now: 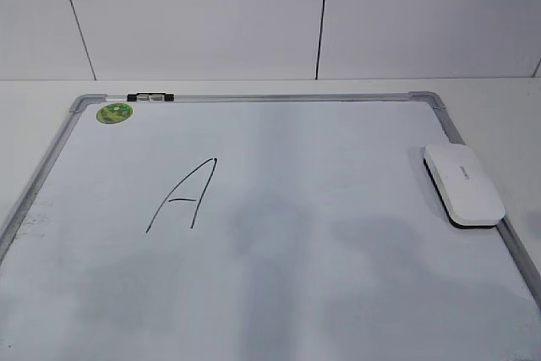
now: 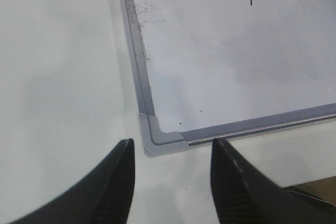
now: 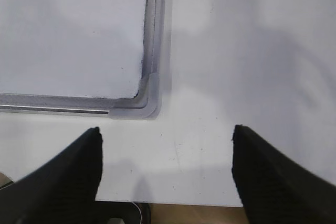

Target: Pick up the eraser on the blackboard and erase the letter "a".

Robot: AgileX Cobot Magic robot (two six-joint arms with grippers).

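**Getting Ready to Grab the Eraser**

Waiting above the near corners, my left gripper and my right gripper both have their jaws apart and hold nothing. One eraser lies at the far right edge of the blackboard, its end resting on the frame. It looks light, hard and smooth, so I think I should pinch its long sides. I count one board and one big letter "A". I cannot see any small "a".
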